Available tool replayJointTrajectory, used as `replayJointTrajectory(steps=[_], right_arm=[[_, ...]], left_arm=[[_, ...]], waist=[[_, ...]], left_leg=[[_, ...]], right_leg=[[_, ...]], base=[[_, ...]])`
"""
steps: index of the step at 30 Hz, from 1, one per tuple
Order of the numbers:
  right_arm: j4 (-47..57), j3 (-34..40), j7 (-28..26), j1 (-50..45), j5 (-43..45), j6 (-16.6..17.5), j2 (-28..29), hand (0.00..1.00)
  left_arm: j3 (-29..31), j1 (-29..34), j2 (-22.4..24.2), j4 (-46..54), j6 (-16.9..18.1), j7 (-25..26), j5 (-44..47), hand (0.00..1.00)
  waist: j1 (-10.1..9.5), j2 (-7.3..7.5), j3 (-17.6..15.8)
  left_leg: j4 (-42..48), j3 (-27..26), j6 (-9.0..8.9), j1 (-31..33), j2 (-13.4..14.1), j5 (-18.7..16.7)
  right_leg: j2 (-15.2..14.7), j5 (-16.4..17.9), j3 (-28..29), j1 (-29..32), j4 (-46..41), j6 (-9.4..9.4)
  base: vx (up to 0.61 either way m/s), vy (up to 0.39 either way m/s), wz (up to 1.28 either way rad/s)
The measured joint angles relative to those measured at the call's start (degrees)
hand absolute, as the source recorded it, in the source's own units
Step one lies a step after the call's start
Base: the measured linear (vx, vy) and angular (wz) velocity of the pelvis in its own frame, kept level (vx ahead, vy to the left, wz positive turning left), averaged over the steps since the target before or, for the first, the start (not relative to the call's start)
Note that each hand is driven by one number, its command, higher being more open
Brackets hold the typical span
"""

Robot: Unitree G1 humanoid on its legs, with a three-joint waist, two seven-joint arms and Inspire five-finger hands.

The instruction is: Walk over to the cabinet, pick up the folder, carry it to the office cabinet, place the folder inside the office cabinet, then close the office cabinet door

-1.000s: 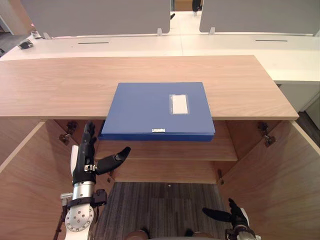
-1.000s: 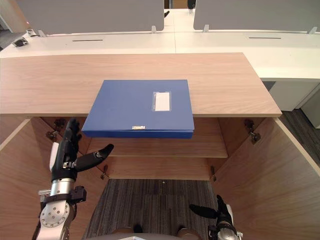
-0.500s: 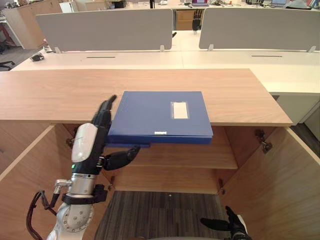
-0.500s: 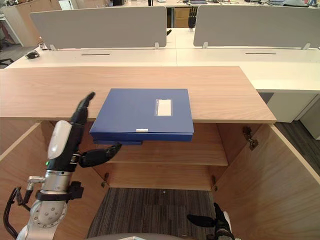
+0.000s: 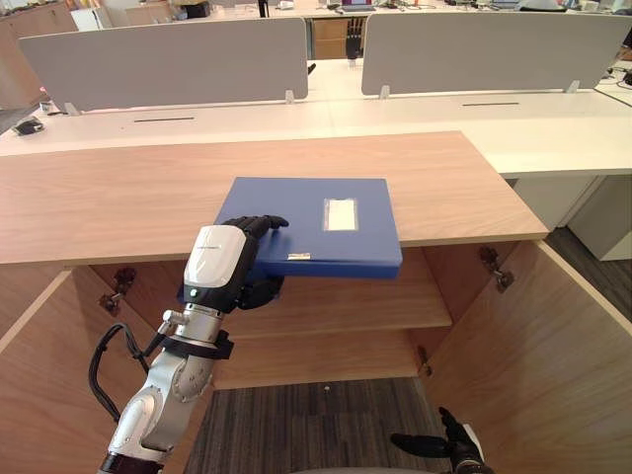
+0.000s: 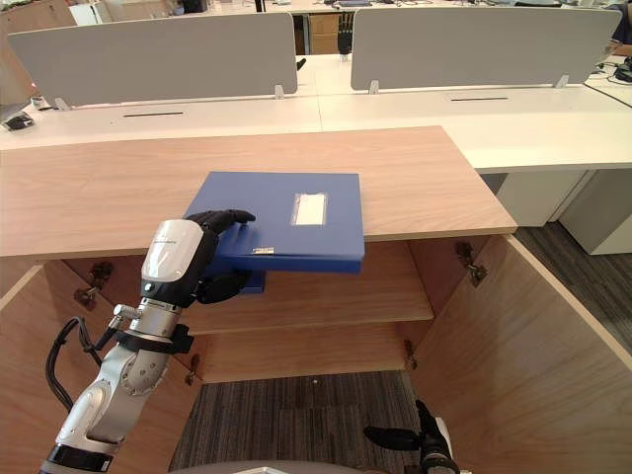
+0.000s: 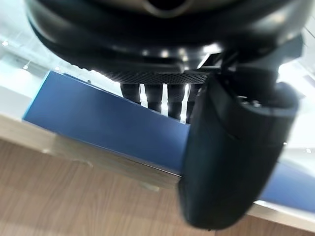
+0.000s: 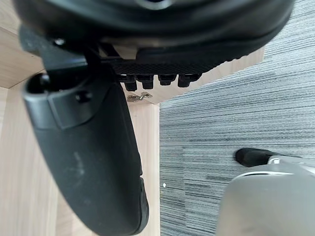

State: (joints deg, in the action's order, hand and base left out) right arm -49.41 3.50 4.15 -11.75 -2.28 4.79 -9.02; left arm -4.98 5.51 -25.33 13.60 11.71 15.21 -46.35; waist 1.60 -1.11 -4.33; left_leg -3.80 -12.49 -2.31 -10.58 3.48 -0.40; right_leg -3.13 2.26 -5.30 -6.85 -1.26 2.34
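Blue folder (image 5: 291,212): lies flat on the wooden counter (image 5: 118,193), with its near edge jutting past the counter's front edge, above the shelf (image 5: 341,301).
Left hand (image 5: 222,262): closing on the folder's near left corner; fingers (image 5: 262,223) curl over the top face and the thumb (image 5: 259,288) sits under the overhang, just below the counter's front edge.
Change in left hand: half a second ago the fingers lay straight along the folder's left edge with the thumb already beneath; a second ago the whole hand was under the counter's front edge, apart from the folder.
Change in view: the whole scene has shifted, so the camera moved; I cannot tell whether the folder slid on the counter.
Right hand (image 5: 456,442): well below the counter, over grey carpet (image 5: 326,425); fingers loose, thumb out, holding nothing, as before.
Label (image 5: 341,213): pale rectangular pocket on the folder's top face; print too small to read.
Tag (image 5: 299,256): small white strip at the folder's near edge; illegible.
Doors (image 5: 538,351): swung open beneath the counter.
Behind the counter: white desks with grey dividers (image 5: 168,59).
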Motion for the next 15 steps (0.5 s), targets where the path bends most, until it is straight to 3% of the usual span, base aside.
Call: replayJointTrajectory(steps=[7,12,15], right_arm=[[6.8,0.9,0.2,-0.3,1.3,0.0,1.1,1.0],[21.6,4.3,1.0,-3.1,3.5,0.0,4.3,1.0],[35.2,6.6,1.6,-5.7,5.6,0.3,6.3,1.0]], left_arm=[[1.2,2.6,4.9,4.8,0.1,-0.2,4.8,0.0],[1.1,8.4,7.3,13.6,3.0,-4.4,13.1,0.0],[1.2,11.2,8.8,18.2,4.2,-6.7,22.9,0.0]], waist=[[0.3,0.26,-0.1],[0.46,0.51,-0.4],[0.59,0.75,-1.1]], left_leg=[[-0.2,-1.5,0.15,0.0,-0.2,-0.3],[1.2,-2.3,0.34,0.2,-0.2,-1.7],[2.3,-2.7,0.39,0.2,-0.1,-2.6]], right_leg=[[-0.1,-0.5,1.7,0.3,0.9,0.31],[-0.1,-0.5,2.5,0.2,1.0,0.37],[-0.1,-0.5,3.0,0.0,1.2,0.38]], base=[[0.02,0.005,-0.12],[-0.01,-0.005,-0.09],[-0.02,-0.008,-0.07]])
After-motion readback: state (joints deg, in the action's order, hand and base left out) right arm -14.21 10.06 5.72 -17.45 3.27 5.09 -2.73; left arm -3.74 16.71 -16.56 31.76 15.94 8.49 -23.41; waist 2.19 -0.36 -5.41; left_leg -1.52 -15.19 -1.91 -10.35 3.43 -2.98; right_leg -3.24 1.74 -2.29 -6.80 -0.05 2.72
